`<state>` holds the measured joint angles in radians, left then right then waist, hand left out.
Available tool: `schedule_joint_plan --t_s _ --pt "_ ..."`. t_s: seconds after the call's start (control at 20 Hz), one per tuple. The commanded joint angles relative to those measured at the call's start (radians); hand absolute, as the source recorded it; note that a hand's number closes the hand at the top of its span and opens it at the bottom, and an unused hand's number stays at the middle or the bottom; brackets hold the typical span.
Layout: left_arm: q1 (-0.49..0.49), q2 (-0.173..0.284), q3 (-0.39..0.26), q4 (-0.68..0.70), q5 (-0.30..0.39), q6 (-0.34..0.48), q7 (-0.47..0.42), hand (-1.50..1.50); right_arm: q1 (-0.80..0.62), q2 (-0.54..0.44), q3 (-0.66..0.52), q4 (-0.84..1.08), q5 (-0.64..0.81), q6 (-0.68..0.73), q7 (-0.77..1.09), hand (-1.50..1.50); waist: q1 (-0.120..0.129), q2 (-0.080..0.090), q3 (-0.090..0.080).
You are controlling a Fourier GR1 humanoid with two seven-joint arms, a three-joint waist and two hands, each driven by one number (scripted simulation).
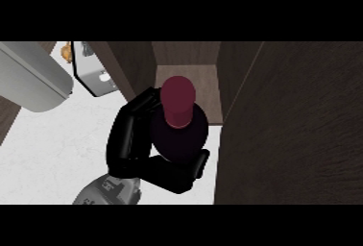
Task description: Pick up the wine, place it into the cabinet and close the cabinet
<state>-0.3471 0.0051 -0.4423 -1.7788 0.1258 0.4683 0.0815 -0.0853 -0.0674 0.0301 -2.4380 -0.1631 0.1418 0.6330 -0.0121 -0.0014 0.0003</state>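
Note:
The wine bottle (177, 103) is seen from above, with a dark red cap and a dark body. My left hand (131, 139) is shut on it: fingers curl along its left side and the thumb wraps its near right side. The grey forearm comes in from the lower left. The bottle is held upright just in front of the open cabinet (186, 72), whose brown inner floor shows behind the cap. The cabinet door (297, 125) stands open at the right as a large dark panel. My right hand does not show.
A large pale grey rounded object (32, 79) lies at the upper left. Next to it, against the cabinet's left wall, is a small silver appliance (96, 77). The white counter (56, 144) stretches left of the hand.

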Motion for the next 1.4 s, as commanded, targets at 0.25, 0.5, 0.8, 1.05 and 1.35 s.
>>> schedule_joint_plan --t_s 0.25,0.5,0.8,1.05,1.35 --pt "-0.176 -0.005 -0.042 0.114 -0.009 0.174 0.038 1.50 -0.047 -0.005 -0.028 -0.108 -0.067 -0.031 0.086 -1.50 0.003 0.000 -0.001" --pt "-0.248 -0.005 -0.052 0.217 -0.017 0.221 0.020 1.50 -0.023 -0.048 -0.108 -0.077 -0.172 0.032 0.048 -1.50 0.000 0.001 0.000" --pt "-0.183 -0.005 -0.103 0.241 0.062 0.258 -0.109 1.50 -0.069 -0.059 -0.118 -0.080 -0.154 0.022 0.070 -1.50 0.001 0.001 -0.001" --pt "-0.178 -0.005 -0.070 0.255 0.114 0.258 -0.136 1.50 0.018 -0.024 -0.059 -0.149 -0.120 0.019 0.082 -1.50 0.001 -0.001 0.000" --pt "-0.162 -0.005 -0.061 0.445 0.211 0.225 -0.326 1.50 -0.053 -0.036 -0.102 -0.059 -0.138 0.023 0.048 -1.50 -0.003 0.003 -0.001"
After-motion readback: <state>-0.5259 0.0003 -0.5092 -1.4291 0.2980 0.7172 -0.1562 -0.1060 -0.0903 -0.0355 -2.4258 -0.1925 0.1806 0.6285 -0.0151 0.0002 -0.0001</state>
